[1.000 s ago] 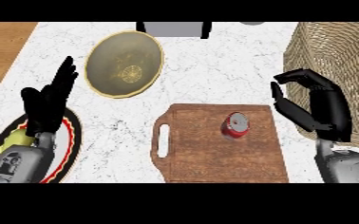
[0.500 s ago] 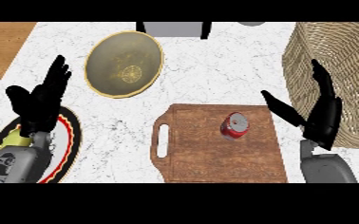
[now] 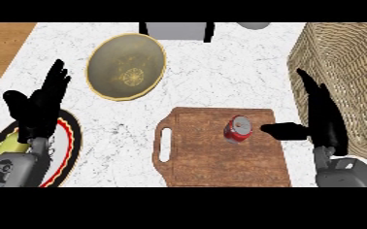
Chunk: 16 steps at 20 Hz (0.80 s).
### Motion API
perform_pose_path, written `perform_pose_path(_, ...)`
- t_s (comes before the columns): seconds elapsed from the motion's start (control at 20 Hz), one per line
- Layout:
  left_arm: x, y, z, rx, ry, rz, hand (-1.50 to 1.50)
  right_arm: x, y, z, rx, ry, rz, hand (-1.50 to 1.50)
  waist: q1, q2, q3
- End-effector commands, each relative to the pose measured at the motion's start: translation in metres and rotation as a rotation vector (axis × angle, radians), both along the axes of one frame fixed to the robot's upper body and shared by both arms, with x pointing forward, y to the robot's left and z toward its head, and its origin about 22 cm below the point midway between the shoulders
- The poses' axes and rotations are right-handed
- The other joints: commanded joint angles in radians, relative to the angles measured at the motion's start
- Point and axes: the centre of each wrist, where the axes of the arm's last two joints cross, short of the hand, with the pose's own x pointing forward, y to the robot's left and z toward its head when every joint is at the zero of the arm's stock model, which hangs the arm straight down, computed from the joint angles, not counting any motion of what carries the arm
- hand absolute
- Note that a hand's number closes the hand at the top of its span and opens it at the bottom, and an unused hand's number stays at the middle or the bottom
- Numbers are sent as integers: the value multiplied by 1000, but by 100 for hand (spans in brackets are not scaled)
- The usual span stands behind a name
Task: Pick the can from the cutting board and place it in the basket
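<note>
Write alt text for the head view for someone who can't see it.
A red can stands on a wooden cutting board, the open right hand just beside it, thumb toward it. A wicker basket sits at right; the left hand rests open at left.

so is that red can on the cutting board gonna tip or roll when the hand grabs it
The red can stands upright on the cutting board, so a sideways nudge from the right hand could tip it. Once down, its round body would probably roll. Its smooth side may be slippery.

An olive gold-rimmed bowl [image 3: 126,67] and a red-rimmed plate [image 3: 66,148] sit on the marble counter [image 3: 222,73].
</note>
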Motion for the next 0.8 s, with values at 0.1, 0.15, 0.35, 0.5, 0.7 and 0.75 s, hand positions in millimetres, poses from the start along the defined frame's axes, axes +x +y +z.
perform_pose_path(0.1, -1, -11, -4, -8, 3, -5, 0, -22, 24, 44, -9, 313, 15, -150, -23, 9, 21)
perform_pose_path(0.15, -7, 0, -3, 6, -4, -3, 0, -22, 14, 62, -27, 328, -8, -150, -12, 10, 22)
perform_pose_path(0.35, -4, -8, 7, -3, -11, -21, 0, -52, 21, 96, 52, 314, -35, -150, 0, 18, 26)
perform_pose_path(0.5, -19, -10, -7, -9, -1, -37, 0, -56, 28, 102, 64, 249, -71, -150, 14, 22, 26)
perform_pose_path(0.7, 2, -20, -6, -19, -2, -35, 0, -59, 55, 96, 113, 212, -68, -150, 14, 25, 26)
perform_pose_path(0.75, -6, -2, -12, -8, -9, -16, 0, -55, 34, 64, 105, 222, -74, -150, 12, 26, 27)
